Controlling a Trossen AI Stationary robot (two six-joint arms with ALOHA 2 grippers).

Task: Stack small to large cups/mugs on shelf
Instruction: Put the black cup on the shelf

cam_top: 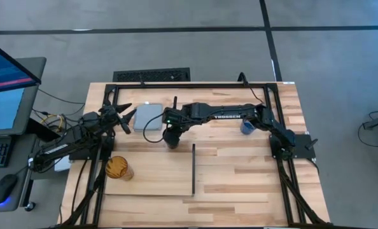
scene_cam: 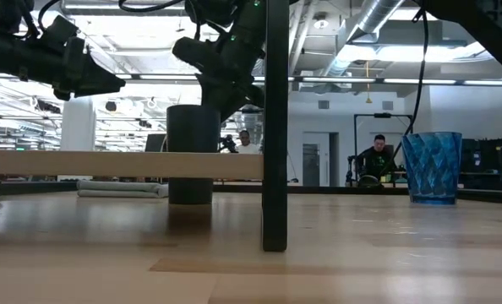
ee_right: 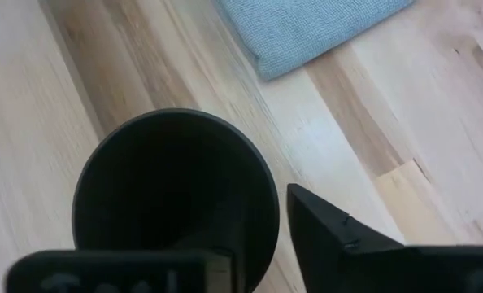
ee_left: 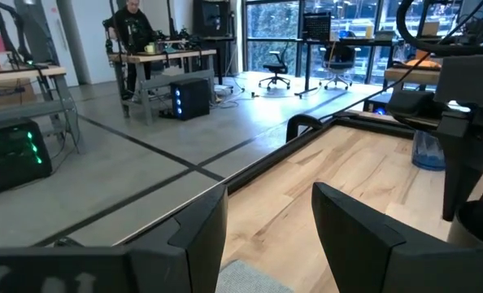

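The black cup [cam_top: 172, 138] stands upright on the table just beyond the far edge of the pale shelf board [cam_top: 154, 173], which has a black strip [cam_top: 194, 168] along its right end. My right gripper [cam_top: 172, 132] is at the cup's rim from above, one finger inside and one outside [ee_right: 339, 236]. The amber cup [cam_top: 119, 168] stands on the shelf's left part. The blue cup [cam_top: 247, 127] stands on the table at the far right, by the right arm. My left gripper [cam_top: 123, 118] is open and empty beside the grey-blue pad. My right gripper straddles the black cup's wall [ee_right: 270, 203] from above, one finger inside the hollow and one outside. A thin strip of table shows between the outer finger and the rim. I cannot tell whether the inner finger touches the wall. The cup's base [scene_cam: 192, 199] is on the table.
A grey-blue square pad [cam_top: 149, 116] lies on the table behind the black cup. In the low view the shelf board [scene_cam: 107, 165] is raised above the table on its black strip [scene_cam: 275, 127]. A black frame [cam_top: 195, 84] borders the far edge and the sides.
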